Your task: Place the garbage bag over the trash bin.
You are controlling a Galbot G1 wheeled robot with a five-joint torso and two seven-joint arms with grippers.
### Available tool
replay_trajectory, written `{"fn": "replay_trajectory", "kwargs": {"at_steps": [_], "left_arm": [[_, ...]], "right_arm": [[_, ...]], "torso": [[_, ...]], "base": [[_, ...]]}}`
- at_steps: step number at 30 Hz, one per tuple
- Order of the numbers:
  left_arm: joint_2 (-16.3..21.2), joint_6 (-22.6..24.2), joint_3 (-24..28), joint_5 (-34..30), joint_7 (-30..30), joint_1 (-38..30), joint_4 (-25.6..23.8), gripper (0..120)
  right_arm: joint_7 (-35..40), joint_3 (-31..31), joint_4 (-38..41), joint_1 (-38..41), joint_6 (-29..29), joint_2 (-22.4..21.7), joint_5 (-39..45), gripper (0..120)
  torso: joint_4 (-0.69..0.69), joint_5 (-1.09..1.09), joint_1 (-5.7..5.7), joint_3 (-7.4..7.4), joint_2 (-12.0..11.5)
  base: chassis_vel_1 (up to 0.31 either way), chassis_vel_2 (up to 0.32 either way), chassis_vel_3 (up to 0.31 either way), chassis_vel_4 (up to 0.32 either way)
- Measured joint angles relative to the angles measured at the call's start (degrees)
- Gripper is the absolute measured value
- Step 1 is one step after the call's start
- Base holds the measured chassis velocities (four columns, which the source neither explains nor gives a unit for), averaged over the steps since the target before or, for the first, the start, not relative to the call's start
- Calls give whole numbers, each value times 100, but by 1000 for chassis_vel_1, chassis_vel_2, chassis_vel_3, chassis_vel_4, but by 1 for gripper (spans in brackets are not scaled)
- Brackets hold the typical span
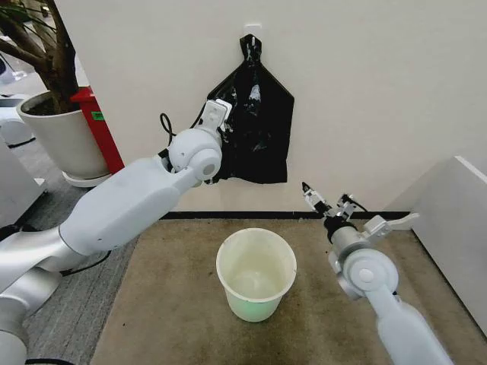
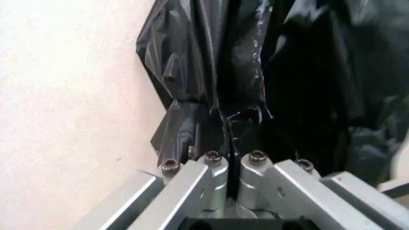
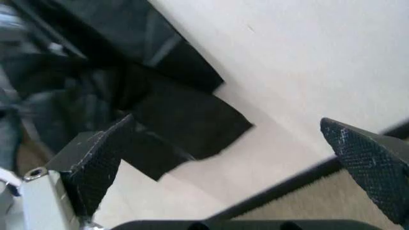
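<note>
The garbage bag (image 1: 255, 122) hangs flat against the wall (image 1: 380, 91) by its knotted top, above the trash bin (image 1: 256, 274), which stands upright on the carpet (image 1: 175, 304). The left gripper (image 2: 231, 125) is raised at the bag's left edge; its jaws look closed on a fold of the black film, though the dark plastic blurs the tips. The right gripper (image 3: 236, 158) hovers near the bag's lower right edge, jaws wide apart, nothing between them.
</note>
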Motion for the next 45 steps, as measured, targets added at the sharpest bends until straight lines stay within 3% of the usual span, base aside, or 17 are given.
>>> {"fn": "replay_trajectory", "kwargs": {"at_steps": [9,16,20,25,33,45], "left_arm": [[212,-398,-405,-724,-142,-105,-374,0],[337,-532,-616,-966,-127,-150,-456,0],[396,-554,-625,-1071,-122,-149,-586,0],[402,-580,-624,-1127,-110,-145,-608,0],[448,-598,-641,-1138,-54,-110,-636,0],[612,-639,-816,-1129,69,-25,-722,0]], "right_arm": [[-431,-298,286,546,-199,-323,-764,100],[-293,-970,-147,2008,-493,-381,-870,100],[116,-1485,-542,2996,-800,-257,-769,100],[598,-1882,-773,3574,-1156,-62,-656,100],[1189,-2472,-1141,4316,-1719,218,-859,100],[1733,-2924,-1689,4878,-1897,535,-1066,95]], "torso": [[0,0,0,0,0],[1,-2,0,0,1],[3,-2,0,1,1],[0,0,0,1,1],[0,-1,0,0,1],[1,-1,0,0,0]], "base": [[0,0,0,0],[0,0,0,0],[0,0,0,0],[0,0,0,0],[0,0,0,0],[0,0,0,0]]}}
